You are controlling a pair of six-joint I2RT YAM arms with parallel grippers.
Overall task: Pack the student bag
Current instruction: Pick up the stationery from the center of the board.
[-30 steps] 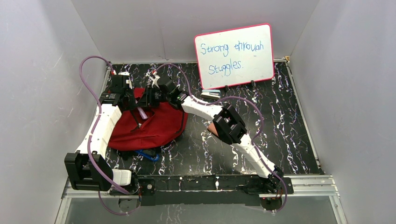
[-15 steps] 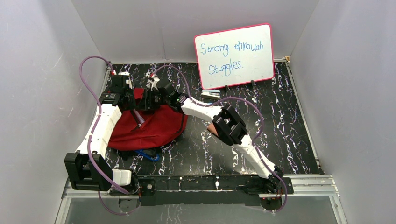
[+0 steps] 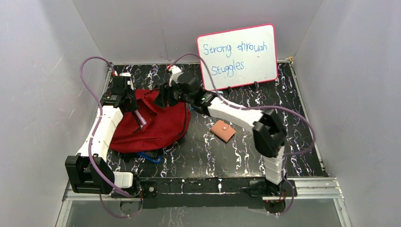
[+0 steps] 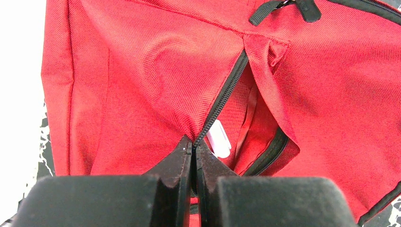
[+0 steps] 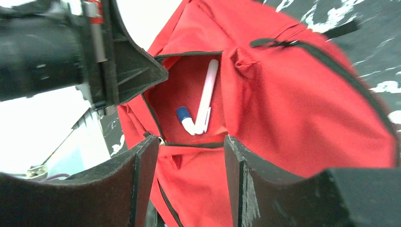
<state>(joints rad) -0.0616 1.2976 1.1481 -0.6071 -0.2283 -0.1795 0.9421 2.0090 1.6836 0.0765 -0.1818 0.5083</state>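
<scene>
Top external view shows the backpack point(image 3: 156, 125) lying on the left of the table point(image 3: 283, 123), beneath both grippers: the left gripper point(image 4: 194, 145) pinches its pocket edge, jaws pressed together, and the right gripper point(image 5: 189, 144) hovers spread over that pocket. White walls point(image 3: 38, 71) enclose the black marbled table; a whiteboard point(image 3: 238, 56) stands at the back, and a wallet point(image 3: 222, 130) lies right of the backpack.

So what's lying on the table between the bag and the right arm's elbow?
A small tan wallet, flat on the table and apart from the bag. Only the top view shows it.
</scene>
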